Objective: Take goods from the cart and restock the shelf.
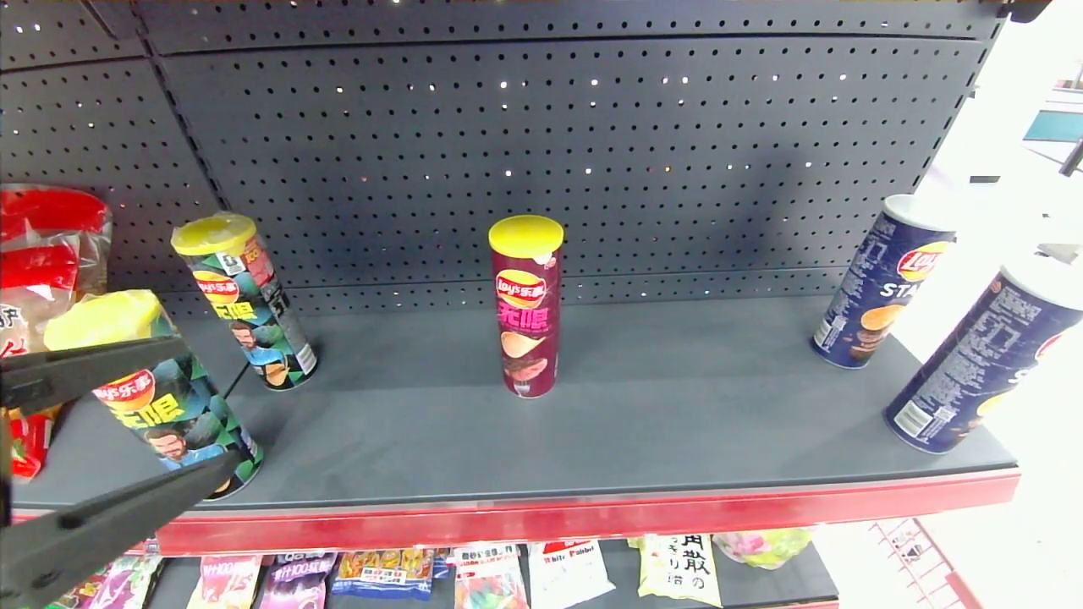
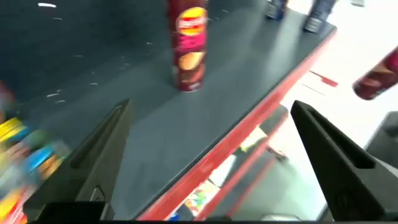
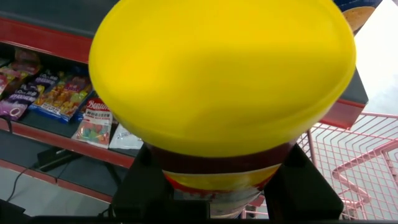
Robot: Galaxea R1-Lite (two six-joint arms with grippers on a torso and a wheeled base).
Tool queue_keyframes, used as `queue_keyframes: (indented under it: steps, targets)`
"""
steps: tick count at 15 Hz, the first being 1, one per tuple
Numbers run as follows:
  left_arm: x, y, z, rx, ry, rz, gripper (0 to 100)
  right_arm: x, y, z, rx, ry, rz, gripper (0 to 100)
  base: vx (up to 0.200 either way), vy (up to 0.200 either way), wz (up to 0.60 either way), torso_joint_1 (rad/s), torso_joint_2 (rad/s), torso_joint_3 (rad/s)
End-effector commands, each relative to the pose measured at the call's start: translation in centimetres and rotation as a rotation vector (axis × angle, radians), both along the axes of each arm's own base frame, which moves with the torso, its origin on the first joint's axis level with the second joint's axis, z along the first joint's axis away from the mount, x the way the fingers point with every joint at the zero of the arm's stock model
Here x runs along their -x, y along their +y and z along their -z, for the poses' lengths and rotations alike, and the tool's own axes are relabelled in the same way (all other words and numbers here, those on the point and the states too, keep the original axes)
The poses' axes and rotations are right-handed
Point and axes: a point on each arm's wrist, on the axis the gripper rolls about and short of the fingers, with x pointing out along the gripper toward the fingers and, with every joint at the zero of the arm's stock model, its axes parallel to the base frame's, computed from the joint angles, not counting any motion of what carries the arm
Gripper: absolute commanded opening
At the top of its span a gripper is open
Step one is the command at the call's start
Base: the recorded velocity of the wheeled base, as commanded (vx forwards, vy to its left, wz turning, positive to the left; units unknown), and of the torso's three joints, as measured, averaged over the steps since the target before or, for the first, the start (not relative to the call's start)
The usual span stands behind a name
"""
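While left fingers (image 2: pixel 323 143) gape, right fingers (image 3: pixel 305 186) clamp can (image 3: pixel 217 74).

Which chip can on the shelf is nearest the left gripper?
The front green-patterned can beside the left gripper; its twin stands farther back, the maroon can and blue cans farther right.

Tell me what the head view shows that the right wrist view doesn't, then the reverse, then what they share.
Head view only: the maroon can standing mid-shelf, two green cans at the left, and the open left gripper at that same end. Right wrist view only: the held can with its yellow lid, clamped in the right gripper. Both: the shelf's red edge and the snack bags on the lower shelf.
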Motion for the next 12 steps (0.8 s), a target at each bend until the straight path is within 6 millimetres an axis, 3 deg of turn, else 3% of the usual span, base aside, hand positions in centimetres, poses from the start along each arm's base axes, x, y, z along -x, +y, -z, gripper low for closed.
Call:
queue_keyframes:
  steps: [1,5,9,12]
  targets:
    - [-5.9,-3.0,-0.1,-0.035,0.109,0.121,100,0.0,0.0,0.0,0.001,0.001,-0.001,0,0.000,0.000,0.00,0.000,0.00,0.000]
    - [-10.8,-4.3,1.3,-0.133,0.138,0.068,100,0.0,0.0,0.0,0.001,0.001,-0.001,0,0.000,0.000,0.00,0.000,0.00,0.000]
    - [-14.9,-6.3,2.3,-0.123,0.123,0.104,100,0.0,0.0,0.0,0.000,0.005,-0.003,0,0.000,0.000,0.00,0.000,0.00,0.000]
    - [-16.7,-7.5,3.1,-0.096,0.124,0.204,100,0.0,0.0,0.0,-0.003,0.006,-0.001,0,0.000,0.000,0.00,0.000,0.00,0.000]
